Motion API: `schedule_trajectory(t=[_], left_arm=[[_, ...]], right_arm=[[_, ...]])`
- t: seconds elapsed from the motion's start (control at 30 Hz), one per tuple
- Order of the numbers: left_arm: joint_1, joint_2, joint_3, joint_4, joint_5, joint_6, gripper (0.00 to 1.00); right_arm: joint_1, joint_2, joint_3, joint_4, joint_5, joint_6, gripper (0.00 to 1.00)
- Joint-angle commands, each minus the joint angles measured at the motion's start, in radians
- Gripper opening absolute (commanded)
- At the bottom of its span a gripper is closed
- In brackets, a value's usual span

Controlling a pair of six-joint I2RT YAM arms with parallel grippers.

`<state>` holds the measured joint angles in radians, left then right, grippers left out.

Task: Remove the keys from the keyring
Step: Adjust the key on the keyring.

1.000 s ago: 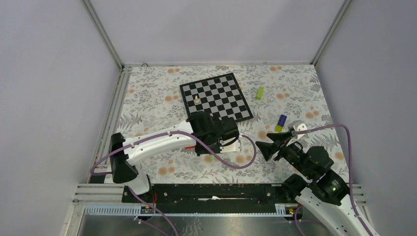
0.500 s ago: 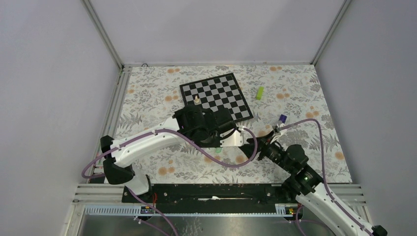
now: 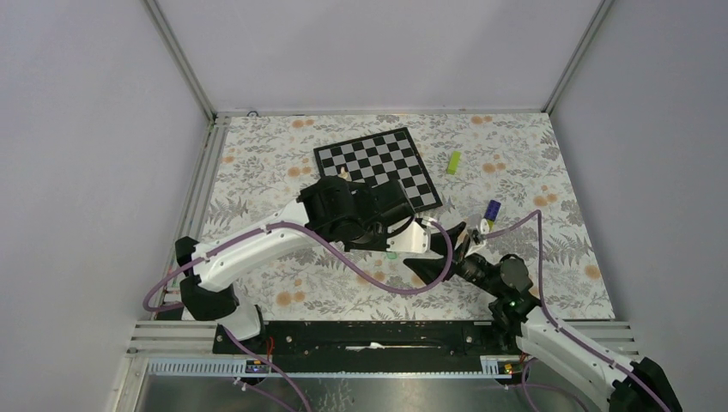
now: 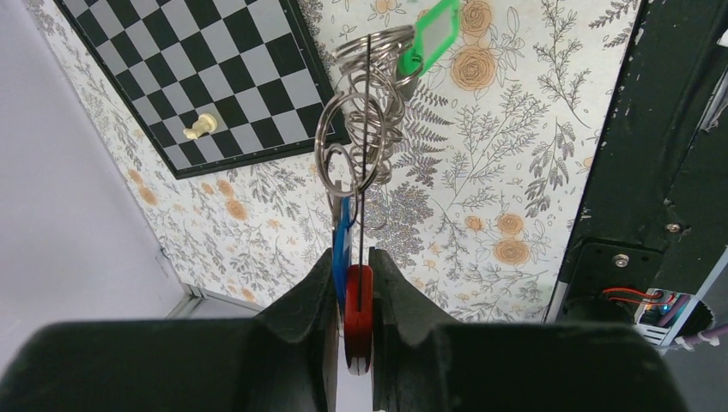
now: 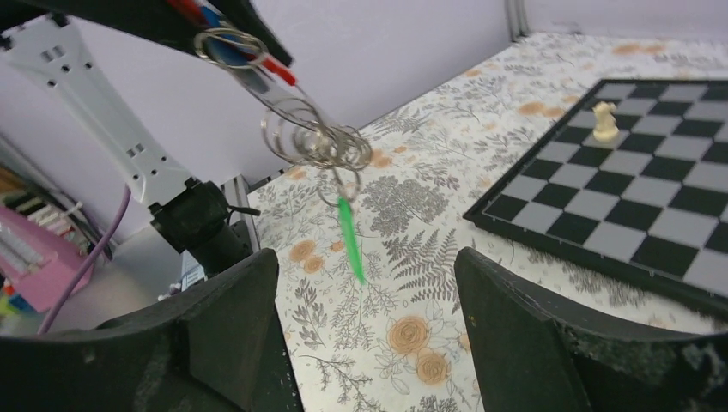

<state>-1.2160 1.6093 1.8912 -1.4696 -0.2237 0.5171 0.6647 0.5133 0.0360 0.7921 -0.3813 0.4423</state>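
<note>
The keyring (image 4: 365, 129) is a bunch of silvery rings that hangs in the air from my left gripper (image 4: 350, 257). That gripper is shut on the ring's red tag (image 4: 358, 309) and on the blue-headed key (image 4: 343, 236) beside it. The green-headed key (image 4: 429, 34) dangles at the far end of the rings. In the right wrist view the keyring (image 5: 313, 137) hangs in front of my right gripper (image 5: 367, 257). The right gripper is open and empty, and the green key (image 5: 350, 240) points down between its jaws without touching them. In the top view the two grippers (image 3: 403, 233) (image 3: 438, 256) are close together.
A chessboard (image 3: 378, 167) lies behind the left arm, with a pale chess piece (image 4: 202, 127) on it. A lime-green block (image 3: 453, 161) and a purple-and-yellow block (image 3: 491, 212) lie to the right. Purple cables loop by both arms.
My left gripper has lifted the keyring higher. My right arm has swung left and low, and its open jaws now sit just in front of the hanging keyring.
</note>
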Motion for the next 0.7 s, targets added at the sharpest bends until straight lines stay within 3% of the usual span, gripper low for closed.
schedule_trajectory(t=[0.0,0.23,0.43,0.67], left_arm=[[-0.002,0.004,0.056,0.013,-0.029,0.028,0.00],[-0.002,0.021,0.097,0.013,-0.027,0.037,0.00],[-0.002,0.011,0.088,0.014,-0.024,0.035,0.00],[-0.002,0.001,0.090,0.013,-0.022,0.037,0.00]], right_arm=[[0.008,0.115,0.023,0.293,-0.108,-0.122,0.82],[0.125,0.306,0.080,0.368,-0.019,-0.303,0.79],[0.138,0.359,0.060,0.487,0.109,-0.355,0.79],[0.137,0.423,0.109,0.502,0.079,-0.386,0.78]])
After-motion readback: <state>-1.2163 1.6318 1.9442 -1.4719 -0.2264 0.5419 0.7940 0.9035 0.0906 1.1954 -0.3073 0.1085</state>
